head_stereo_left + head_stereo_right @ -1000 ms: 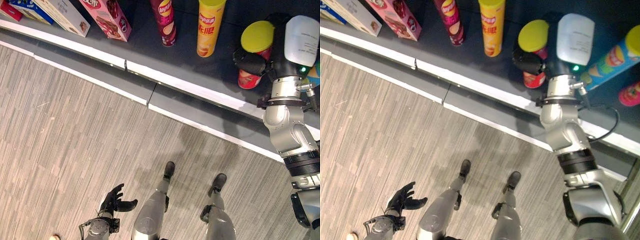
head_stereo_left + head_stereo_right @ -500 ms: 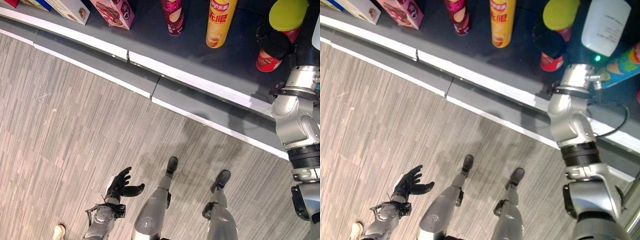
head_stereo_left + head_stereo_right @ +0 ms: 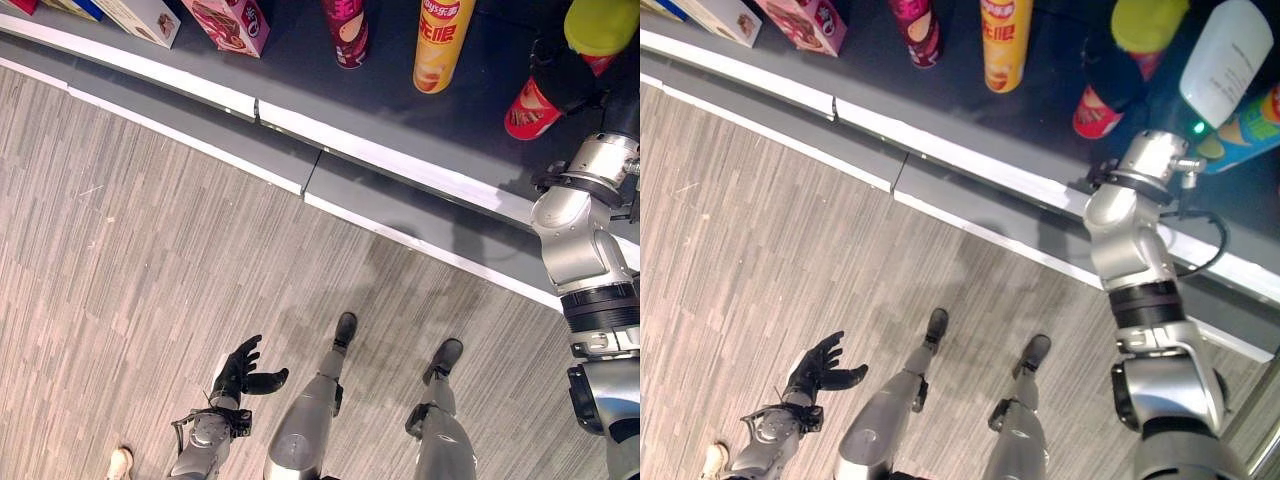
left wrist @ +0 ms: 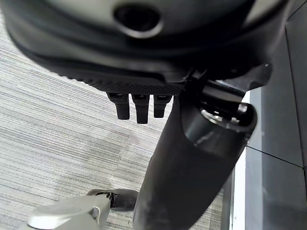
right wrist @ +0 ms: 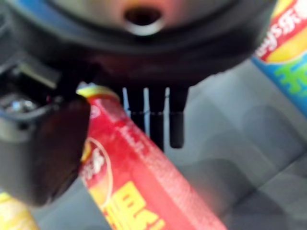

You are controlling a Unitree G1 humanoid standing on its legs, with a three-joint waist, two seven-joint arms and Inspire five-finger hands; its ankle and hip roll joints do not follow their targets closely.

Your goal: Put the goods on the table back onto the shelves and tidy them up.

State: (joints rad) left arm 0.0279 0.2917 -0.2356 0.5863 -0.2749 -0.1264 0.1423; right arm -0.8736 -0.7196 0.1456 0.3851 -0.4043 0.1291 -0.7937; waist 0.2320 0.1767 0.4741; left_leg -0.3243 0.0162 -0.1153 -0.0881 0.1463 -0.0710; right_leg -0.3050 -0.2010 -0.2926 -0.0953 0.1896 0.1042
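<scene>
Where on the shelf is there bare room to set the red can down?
Bare shelf lies between the yellow can and the red can that the right robot hand grips, and between the pink box and the maroon can. It is crowded to the right, by the blue can.

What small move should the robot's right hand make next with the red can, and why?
Probably stand the red can upright on the dark shelf: the right hand grips it tilted, while the yellow can nearby stands upright.
</scene>
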